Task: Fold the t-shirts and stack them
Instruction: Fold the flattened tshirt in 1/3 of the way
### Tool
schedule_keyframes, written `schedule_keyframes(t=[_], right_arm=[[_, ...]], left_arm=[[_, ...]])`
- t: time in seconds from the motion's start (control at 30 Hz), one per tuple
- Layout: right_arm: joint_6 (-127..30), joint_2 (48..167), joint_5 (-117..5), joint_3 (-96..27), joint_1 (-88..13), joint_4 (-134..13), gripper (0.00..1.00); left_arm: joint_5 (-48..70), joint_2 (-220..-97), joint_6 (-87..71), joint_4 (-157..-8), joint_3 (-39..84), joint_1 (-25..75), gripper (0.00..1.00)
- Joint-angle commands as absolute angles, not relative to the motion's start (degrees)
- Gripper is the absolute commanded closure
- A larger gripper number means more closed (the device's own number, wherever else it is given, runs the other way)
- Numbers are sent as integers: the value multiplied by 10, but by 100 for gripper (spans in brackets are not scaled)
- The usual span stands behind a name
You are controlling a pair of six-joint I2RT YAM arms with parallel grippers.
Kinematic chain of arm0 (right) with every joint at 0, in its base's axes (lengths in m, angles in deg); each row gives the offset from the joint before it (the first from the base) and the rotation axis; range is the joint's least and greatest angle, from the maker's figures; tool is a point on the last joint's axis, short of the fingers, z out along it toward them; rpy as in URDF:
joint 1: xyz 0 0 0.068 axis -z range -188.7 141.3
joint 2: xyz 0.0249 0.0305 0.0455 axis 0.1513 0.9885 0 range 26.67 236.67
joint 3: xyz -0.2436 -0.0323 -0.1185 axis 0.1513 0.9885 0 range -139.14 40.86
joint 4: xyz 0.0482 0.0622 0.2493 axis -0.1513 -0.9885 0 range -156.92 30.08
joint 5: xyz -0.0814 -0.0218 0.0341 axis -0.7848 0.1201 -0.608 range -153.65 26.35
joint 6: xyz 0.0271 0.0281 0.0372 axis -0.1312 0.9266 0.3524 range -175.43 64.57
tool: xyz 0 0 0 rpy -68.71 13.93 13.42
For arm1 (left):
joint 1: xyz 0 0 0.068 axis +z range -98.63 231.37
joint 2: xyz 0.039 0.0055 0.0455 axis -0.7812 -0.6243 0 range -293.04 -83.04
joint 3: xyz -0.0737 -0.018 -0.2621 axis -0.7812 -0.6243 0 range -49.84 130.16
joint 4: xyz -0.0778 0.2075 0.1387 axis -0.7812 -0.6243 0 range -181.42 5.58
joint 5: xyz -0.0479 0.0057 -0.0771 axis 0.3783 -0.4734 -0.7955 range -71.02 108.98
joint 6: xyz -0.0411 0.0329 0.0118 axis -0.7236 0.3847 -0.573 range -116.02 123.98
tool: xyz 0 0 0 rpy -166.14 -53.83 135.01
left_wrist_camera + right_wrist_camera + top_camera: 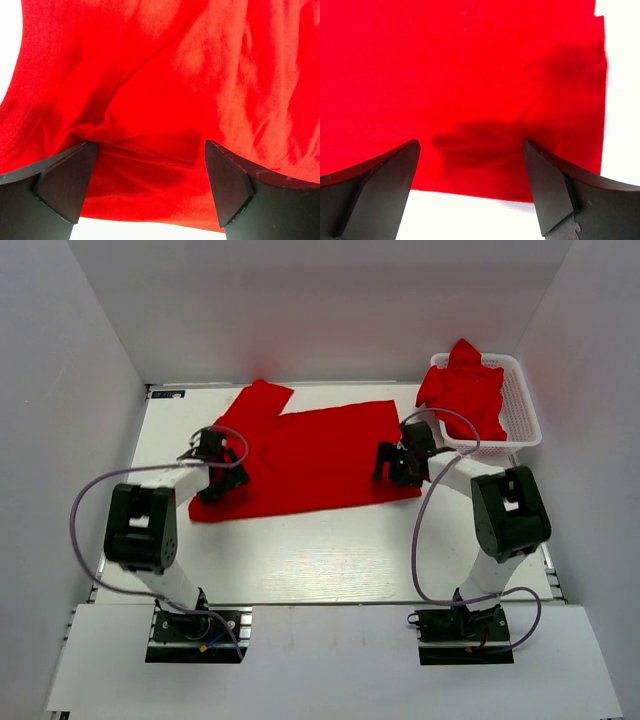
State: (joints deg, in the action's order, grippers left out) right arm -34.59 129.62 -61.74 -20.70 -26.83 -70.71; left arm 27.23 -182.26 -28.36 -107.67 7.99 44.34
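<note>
Overhead, a white table (300, 570) sits boxed in by plain white walls (330, 310) on three sides. One spread t-shirt (310, 455) lies flat across the far half of the table, with a sleeve poking out toward the far left. The left gripper (222, 478) sits at its left edge and the right gripper (395, 465) at its right edge, both with jaws parted and holding nothing. At the far right a white lattice basket (525, 410) holds a heap of t-shirts (465, 390), rumpled together so that their number cannot be told. Two arms are in view, each trailing a lilac cable (90, 500). The arm links cover parts of the spread shirt's side edges.

Next, the left wrist view is almost all red cloth. Both dark fingers (65, 185) stand wide apart low in the picture, released, with a pucker of fabric running up from beside the left-hand one. Whether a tip touches the cloth is hard to tell. White table shows only at the upper left corner and in a strip along the bottom.

Lastly, the right wrist view shows the shirt lying smooth, its hem running straight across just between the two fingers (555, 190), which are also spread and empty. A shadow falls on the cloth between them. White table shows below the hem and along the right side, where the shirt's corner ends.
</note>
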Motion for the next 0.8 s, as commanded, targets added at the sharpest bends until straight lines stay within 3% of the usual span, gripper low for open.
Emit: schedule_keyframes(t=[0.0, 0.13, 0.4, 0.63, 0.77], right_arm=[[-313, 1277, -586, -110, -271, -741, 10], [-300, 1193, -578, -31, -275, -738, 10], [-298, 1069, -551, 68, -299, -782, 10], [-344, 1057, -613, -36, -300, -829, 10], [-350, 1076, -672, -135, -299, -831, 10]], left_arm=[[274, -1768, -388, -1222, -45, 452, 0], [241, -1659, -408, -1250, -141, 452, 0], [244, -1519, -440, -1344, -164, 442, 0], [311, -1483, -417, -1363, -20, 442, 0], [372, -1530, -366, -1343, 74, 449, 0]])
